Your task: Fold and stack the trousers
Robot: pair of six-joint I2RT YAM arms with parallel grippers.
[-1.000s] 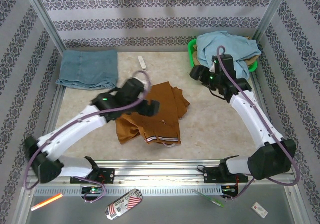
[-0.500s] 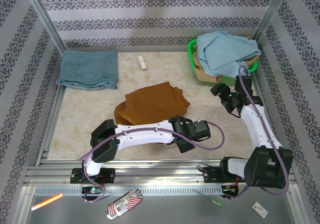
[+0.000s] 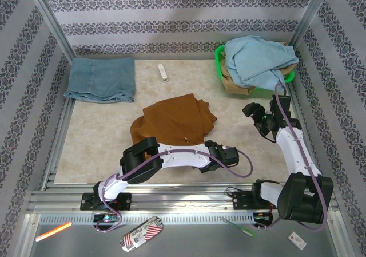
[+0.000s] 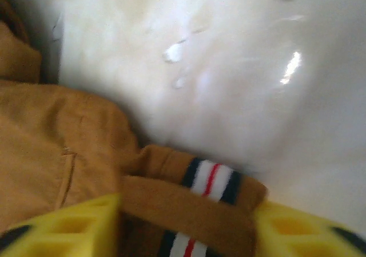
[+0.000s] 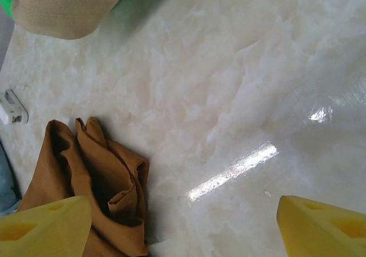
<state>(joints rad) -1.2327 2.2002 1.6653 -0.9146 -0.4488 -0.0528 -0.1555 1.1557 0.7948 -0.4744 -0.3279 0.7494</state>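
At far left a denim-blue cloth lies folded flat and square; I judge it a finished piece, and a likely place for the stack. In the middle of the pale marble-look table the trousers lie as a rumpled rust-brown heap, doubled over but uneven, with loose folds at the far edge; the folding looks only part done, and the stacking is not begun. The cloth is soft matte cotton. At its near right corner the left tool is closing on the waistband, whose white, red and dark striped lining shows. The right tool hangs wide open and empty over the glossy table; behind it a green basket holds a pale blue cloth.
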